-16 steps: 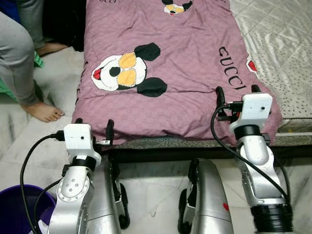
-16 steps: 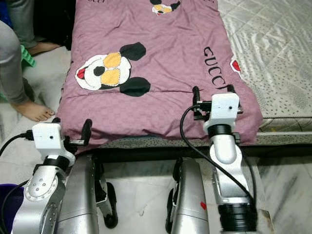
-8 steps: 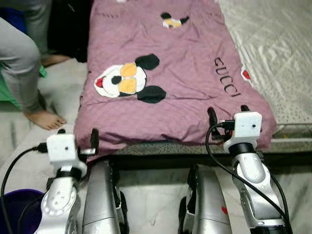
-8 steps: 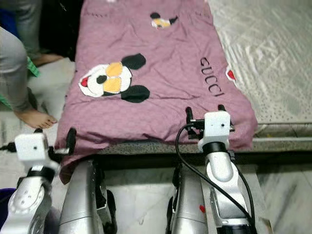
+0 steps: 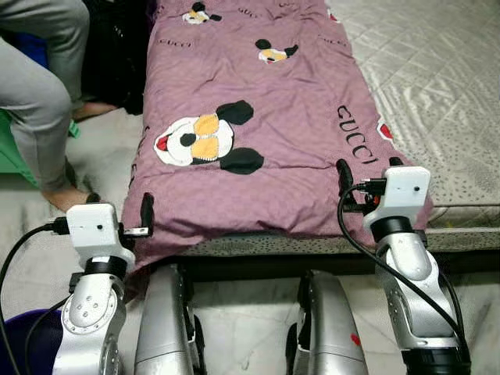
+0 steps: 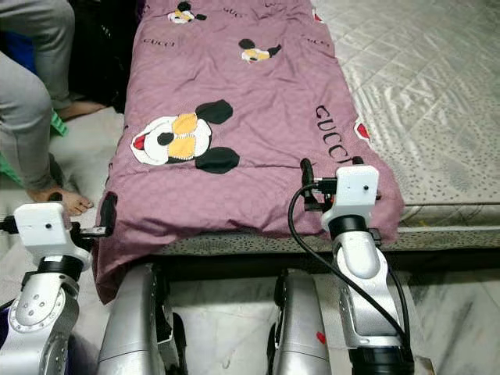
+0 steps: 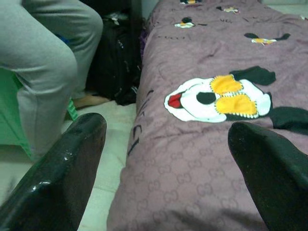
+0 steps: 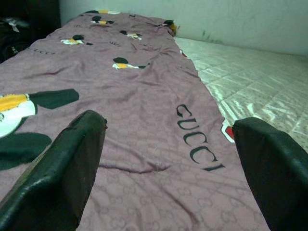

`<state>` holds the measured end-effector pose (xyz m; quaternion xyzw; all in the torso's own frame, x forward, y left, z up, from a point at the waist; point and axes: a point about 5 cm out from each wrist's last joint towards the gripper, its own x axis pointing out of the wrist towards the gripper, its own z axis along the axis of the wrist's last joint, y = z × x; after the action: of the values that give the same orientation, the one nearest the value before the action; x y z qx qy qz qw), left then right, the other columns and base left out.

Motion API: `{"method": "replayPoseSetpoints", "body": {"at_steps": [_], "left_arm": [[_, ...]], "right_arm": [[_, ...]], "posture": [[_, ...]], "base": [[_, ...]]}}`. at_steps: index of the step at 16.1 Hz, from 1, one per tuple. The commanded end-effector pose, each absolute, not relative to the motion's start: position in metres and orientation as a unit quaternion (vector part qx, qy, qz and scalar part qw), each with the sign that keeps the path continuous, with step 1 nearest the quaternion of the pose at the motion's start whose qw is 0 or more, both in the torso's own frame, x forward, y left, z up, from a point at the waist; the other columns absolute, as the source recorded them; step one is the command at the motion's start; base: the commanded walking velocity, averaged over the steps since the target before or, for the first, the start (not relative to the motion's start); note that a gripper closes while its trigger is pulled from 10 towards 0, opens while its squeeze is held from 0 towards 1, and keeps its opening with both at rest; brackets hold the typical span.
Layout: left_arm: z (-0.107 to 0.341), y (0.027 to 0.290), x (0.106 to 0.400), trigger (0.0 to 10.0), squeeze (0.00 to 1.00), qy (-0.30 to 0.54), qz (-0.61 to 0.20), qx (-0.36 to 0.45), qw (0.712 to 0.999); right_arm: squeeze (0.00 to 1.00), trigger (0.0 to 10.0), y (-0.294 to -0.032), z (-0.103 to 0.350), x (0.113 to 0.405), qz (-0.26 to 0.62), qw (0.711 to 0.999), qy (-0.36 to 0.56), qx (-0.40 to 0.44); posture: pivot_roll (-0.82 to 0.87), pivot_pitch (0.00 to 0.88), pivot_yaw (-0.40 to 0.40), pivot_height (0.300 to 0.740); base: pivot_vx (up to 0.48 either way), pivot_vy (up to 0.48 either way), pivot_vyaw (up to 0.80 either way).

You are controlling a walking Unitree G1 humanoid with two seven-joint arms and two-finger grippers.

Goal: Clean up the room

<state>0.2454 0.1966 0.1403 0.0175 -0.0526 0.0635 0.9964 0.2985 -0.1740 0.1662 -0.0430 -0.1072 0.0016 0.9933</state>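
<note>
1. I see the bed's pale quilted mattress (image 5: 437, 86) carrying a long mauve blanket printed with cartoon mice (image 5: 258, 133), its near edge hanging over.
2. A person's grey-trousered leg (image 5: 39, 94) stands beside the bed.
3. My left claw (image 5: 119, 211) and right claw (image 5: 367, 168), both spread wide, hover at the blanket's near corners.
</note>
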Motion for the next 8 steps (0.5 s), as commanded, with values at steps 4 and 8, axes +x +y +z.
{"method": "replayPoseSetpoints", "body": {"at_steps": [4, 8], "left_arm": [[0.1408, 0.1933, 0.2488, 10.0, 0.00, -0.054, 0.057, 0.014, 0.997], [0.1409, 0.1961, 0.2495, 10.0, 0.00, -0.053, 0.057, 0.018, 0.997]], "right_arm": [[0.00, 10.0, -0.1734, 0.1634, 0.3008, -0.001, 0.994, -0.102, -0.036], [0.00, 10.0, -0.1725, 0.1652, 0.3025, -0.002, 0.994, -0.105, -0.036]], "posture": [[0.02, 0.157, -0.012, 0.644], [0.02, 0.158, -0.007, 0.678]], "base": [[0.000, 0.000, 0.00], [0.000, 0.000, 0.00]]}}
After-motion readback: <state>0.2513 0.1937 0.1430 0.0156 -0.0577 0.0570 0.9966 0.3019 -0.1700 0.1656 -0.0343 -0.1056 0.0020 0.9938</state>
